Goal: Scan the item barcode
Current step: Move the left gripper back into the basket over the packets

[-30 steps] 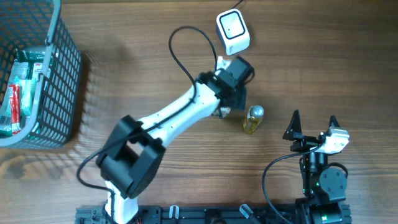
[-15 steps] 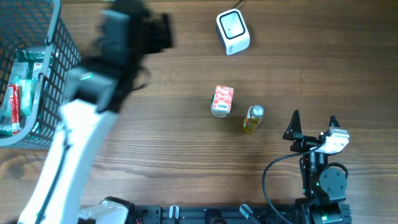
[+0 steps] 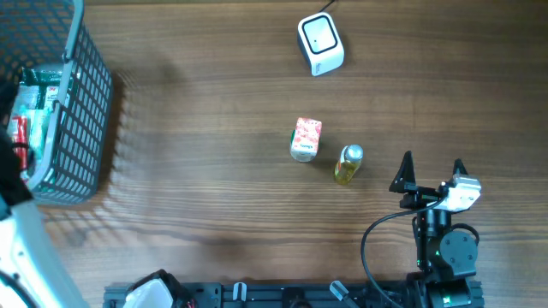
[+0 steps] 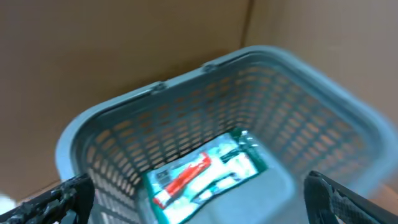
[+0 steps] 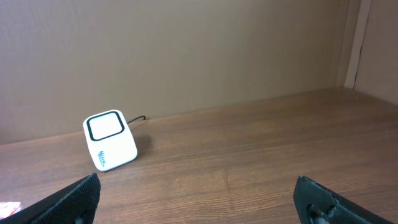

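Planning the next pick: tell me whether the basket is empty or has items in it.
Not empty. The basket holds a green-and-red packet lying flat on its floor.

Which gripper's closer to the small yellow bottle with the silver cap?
Right. The right gripper sits just right of the small yellow silver-capped bottle; the left gripper is far left, above the grey mesh basket.

**A Brown Table and a Plain Wall**

The table (image 3: 214, 103) is brown wood, with long lines in it running from side to side. Behind it stands a plain tan wall (image 5: 186, 50). On the right, a thin dark line (image 5: 358, 43) runs down the wall. The light is soft and even.
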